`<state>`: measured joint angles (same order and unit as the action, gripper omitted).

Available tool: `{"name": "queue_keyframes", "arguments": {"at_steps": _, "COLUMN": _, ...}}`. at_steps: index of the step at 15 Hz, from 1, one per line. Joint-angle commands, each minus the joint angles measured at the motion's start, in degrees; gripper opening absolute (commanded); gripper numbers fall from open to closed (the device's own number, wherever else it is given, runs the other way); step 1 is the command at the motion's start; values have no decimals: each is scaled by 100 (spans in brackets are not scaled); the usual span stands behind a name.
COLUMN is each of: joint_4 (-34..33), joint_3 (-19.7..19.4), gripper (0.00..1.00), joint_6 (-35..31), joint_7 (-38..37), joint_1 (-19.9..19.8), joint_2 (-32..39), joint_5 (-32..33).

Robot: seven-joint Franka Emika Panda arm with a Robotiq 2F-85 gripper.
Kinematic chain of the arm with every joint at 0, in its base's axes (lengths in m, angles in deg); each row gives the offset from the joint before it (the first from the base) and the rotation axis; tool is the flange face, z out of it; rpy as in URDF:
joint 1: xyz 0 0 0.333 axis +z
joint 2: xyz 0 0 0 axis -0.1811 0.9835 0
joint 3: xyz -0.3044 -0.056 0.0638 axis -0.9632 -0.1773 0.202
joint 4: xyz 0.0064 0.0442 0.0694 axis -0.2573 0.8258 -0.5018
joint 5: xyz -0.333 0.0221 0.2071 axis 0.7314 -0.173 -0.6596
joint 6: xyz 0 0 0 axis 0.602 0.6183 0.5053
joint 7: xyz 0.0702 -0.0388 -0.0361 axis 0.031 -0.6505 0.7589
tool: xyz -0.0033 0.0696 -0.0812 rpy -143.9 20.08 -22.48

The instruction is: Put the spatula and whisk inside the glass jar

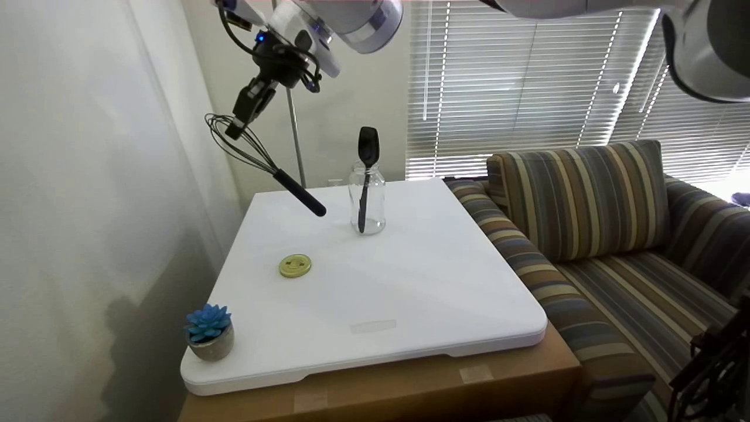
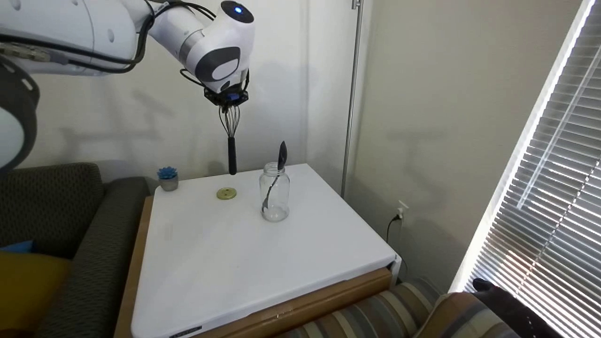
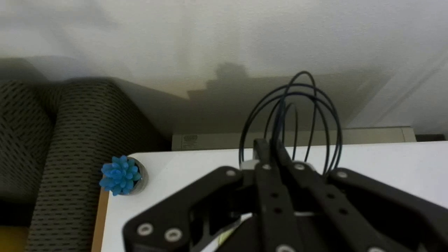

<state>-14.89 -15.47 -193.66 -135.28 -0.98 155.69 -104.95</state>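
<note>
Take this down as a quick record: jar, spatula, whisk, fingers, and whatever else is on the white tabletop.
glass jar: upright on the white tabletop
spatula: leaning inside the glass jar, head above its rim
whisk: held in the air outside the glass jar, handle pointing down
fingers: closed on the whisk's wires
also on tabletop: round gold disc, blue plant in a grey pot

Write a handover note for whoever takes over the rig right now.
End effector: closed on the whisk by its wire end; whisk in the air, handle slanting down, apart from the glass jar.
Glass jar: upright on the white tabletop.
Spatula: in the jar, head up above the rim.
Done: spatula placed.
Left: whisk into the jar, probably handle first, then release.
</note>
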Motion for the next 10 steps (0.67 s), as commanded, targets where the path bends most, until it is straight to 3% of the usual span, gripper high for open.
{"name": "queue_keyframes", "arguments": {"at_steps": 1, "joint_4": -61, "joint_3": 305, "gripper": 1, "joint_6": -482, "joint_7": -263, "joint_1": -125, "joint_2": 121, "joint_5": -397}}
{"name": "queue_keyframes", "arguments": {"at_steps": 10, "joint_4": -84, "joint_3": 441, "gripper": 1, "joint_6": -2209, "joint_7": -338, "joint_1": -142, "joint_2": -7, "joint_5": -485}}
